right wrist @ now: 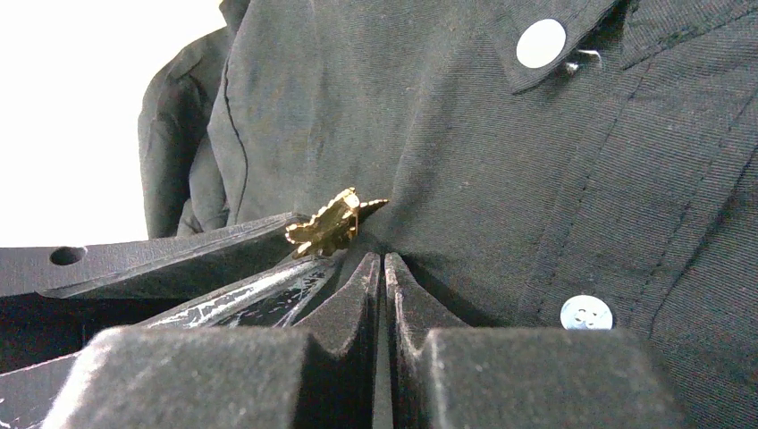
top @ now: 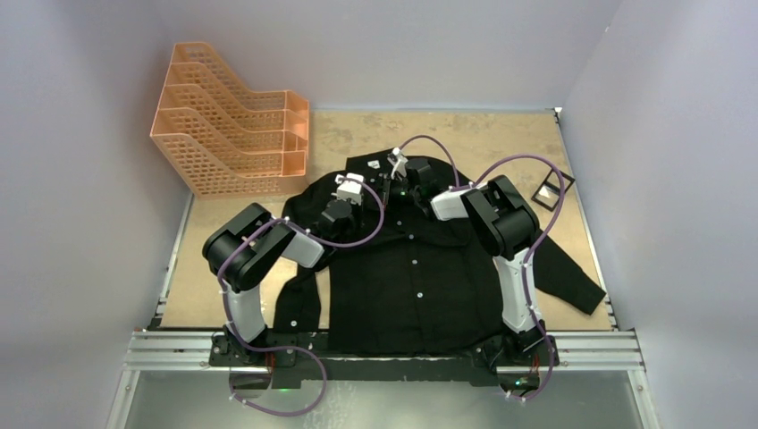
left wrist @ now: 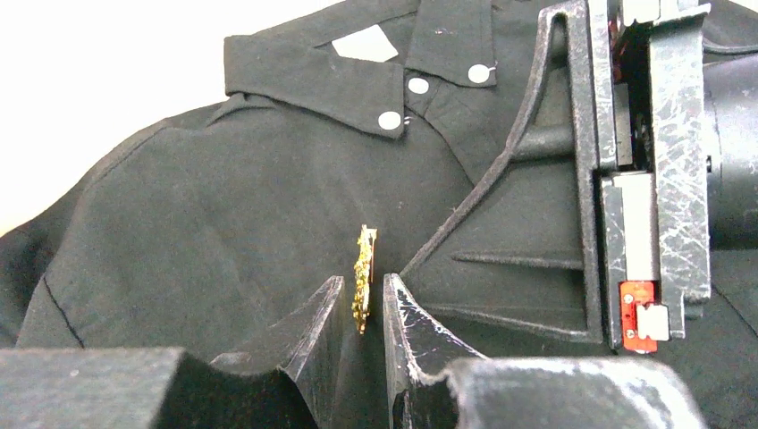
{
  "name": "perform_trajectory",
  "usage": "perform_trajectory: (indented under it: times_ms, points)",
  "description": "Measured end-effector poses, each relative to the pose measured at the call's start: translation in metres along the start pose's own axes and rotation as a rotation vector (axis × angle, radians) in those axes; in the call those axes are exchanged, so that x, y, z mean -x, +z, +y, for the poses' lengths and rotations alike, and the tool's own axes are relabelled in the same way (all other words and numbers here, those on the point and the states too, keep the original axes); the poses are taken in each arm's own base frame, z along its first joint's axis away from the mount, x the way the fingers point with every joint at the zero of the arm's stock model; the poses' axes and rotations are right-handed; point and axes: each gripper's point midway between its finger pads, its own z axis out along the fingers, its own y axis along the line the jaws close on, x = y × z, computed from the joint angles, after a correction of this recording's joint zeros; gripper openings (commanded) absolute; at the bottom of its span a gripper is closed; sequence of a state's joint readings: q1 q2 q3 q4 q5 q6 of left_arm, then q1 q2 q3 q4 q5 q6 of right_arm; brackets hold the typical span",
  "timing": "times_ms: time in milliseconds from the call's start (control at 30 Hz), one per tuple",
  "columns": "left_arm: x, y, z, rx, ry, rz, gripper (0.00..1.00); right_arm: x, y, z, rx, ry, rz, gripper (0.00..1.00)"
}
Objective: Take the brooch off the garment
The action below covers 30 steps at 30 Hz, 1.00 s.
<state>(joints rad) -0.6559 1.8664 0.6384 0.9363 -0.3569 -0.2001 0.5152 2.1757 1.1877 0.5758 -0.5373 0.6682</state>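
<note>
The black garment (top: pixel 420 277) lies flat on the table, collar at the far end. The golden leaf-shaped brooch (left wrist: pixel 362 277) stands edge-on on the shirt's chest below the collar. My left gripper (left wrist: pixel 364 281) is open a narrow way with the brooch between its fingertips, a small gap on each side. My right gripper (right wrist: pixel 383 259) is shut, pinching a raised fold of the garment (right wrist: pixel 501 161) right beside the brooch (right wrist: pixel 331 225). The left gripper's finger (right wrist: pixel 179 259) lies under the brooch in the right wrist view. Both grippers meet near the collar (top: pixel 386 185); the brooch is hidden in the top view.
An orange tiered file rack (top: pixel 234 121) stands at the back left. A small dark framed square (top: pixel 551 188) lies at the back right. A white neck label (left wrist: pixel 365 42) and white buttons (left wrist: pixel 390 120) mark the collar. The right sleeve (top: pixel 572 273) reaches toward the right wall.
</note>
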Motion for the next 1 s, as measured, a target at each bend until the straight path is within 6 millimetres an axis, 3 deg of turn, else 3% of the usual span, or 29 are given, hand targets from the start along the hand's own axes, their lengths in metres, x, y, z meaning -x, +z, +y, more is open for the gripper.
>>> perform_trajectory:
  times_ms: [1000]
  points:
    - [-0.006, 0.017, 0.003, 0.122, 0.059, 0.018, 0.19, 0.002, 0.004, -0.001, -0.03, -0.012, -0.018, 0.04]
